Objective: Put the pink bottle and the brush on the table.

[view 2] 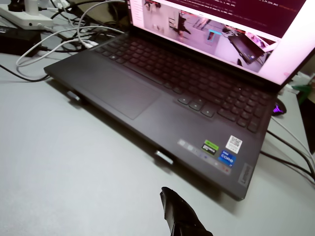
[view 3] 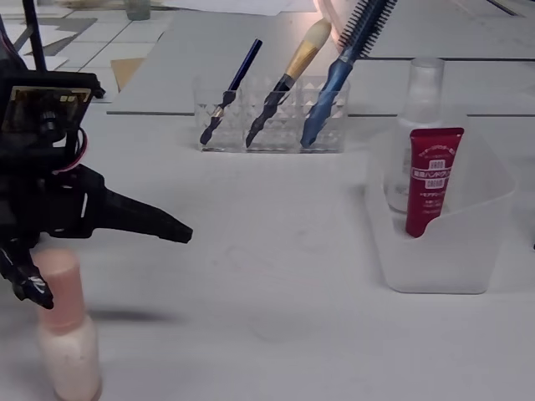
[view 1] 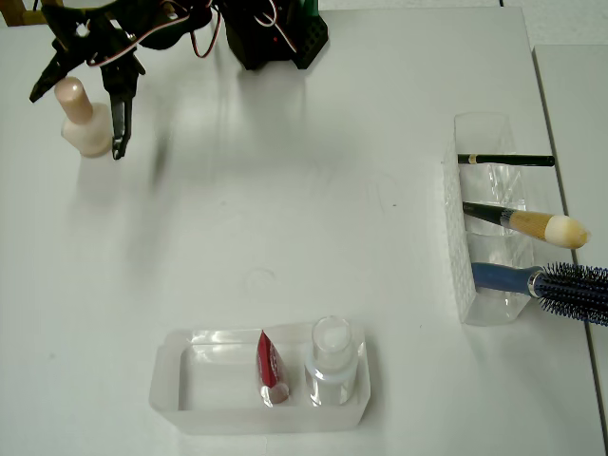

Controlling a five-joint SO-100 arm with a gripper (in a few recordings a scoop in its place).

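Gripper [view 1: 81, 119], jaws spread wide and holding nothing, straddles the cap of the upright pink bottle [view 1: 83, 123] on the table [view 1: 285, 209]; brush [view 1: 532, 224] stands in clear organizer [view 1: 475, 285].

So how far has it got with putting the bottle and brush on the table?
About halfway, it seems. Done: the pink bottle stands upright on the table. In hand: nothing; the open tool straddles the bottle's cap. Left: the brush sits in the clear holder's middle slot.
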